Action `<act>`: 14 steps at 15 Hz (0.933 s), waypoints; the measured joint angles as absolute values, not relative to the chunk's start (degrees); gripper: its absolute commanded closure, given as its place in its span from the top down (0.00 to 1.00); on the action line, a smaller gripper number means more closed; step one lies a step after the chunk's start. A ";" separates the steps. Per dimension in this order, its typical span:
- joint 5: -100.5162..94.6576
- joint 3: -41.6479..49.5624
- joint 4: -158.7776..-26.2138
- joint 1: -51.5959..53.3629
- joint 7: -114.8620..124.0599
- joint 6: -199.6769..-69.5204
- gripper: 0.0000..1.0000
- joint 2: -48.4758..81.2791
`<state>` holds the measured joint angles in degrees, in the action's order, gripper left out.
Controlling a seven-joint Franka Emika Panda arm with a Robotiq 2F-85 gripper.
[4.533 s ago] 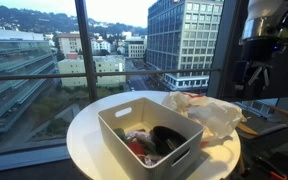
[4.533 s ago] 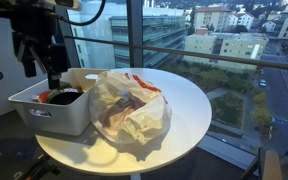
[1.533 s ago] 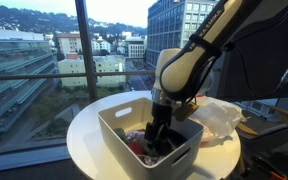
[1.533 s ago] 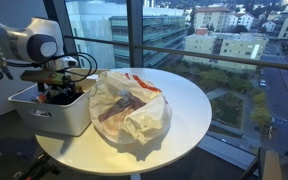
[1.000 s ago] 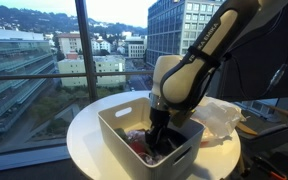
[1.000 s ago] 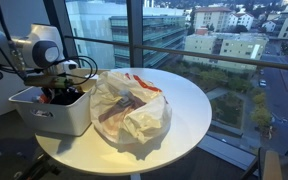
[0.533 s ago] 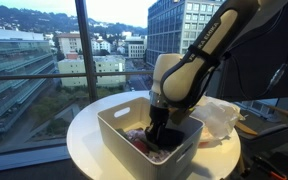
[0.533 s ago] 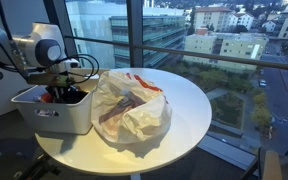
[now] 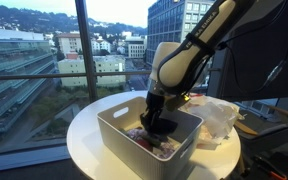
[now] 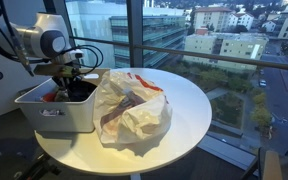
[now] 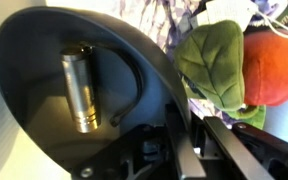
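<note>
The black bowl point(image 11: 34, 130) sits inside the white bin point(image 9: 119, 138), its mouth facing your wrist camera and a small metal cylinder point(image 11: 79, 90) lying in it. It is round, so it has no long axis, and your gripper point(image 11: 176, 150) comes from above and pinches its rim. A plush orange fruit point(image 11: 276, 68) crowds that rim and the bin's walls ring the bowl, so I judge straight up the only free way. A crumpled plastic bag point(image 10: 129, 105) lies just beside the bin, toward the middle of the round worktop point(image 10: 189, 100).
</note>
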<state>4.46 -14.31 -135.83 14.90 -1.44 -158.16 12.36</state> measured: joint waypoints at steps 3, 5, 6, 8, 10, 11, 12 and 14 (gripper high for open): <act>4.44 -14.30 -134.09 14.07 -2.11 -157.94 0.07 10.85; 4.44 -14.30 -132.88 13.50 -2.82 -157.79 0.07 9.97; 5.44 -14.44 -132.22 13.18 -3.80 -157.77 0.07 9.56; 7.87 -14.82 -130.79 12.54 -6.36 -157.73 0.07 8.76; 11.92 -15.41 -129.03 11.64 -10.07 -157.57 0.07 7.85; 13.57 -15.49 -128.11 11.16 -11.74 -157.22 0.07 7.25; 14.53 -15.43 -127.26 10.58 -12.97 -156.58 0.07 6.55; 14.88 -14.82 -126.10 9.44 -13.92 -155.23 0.07 4.81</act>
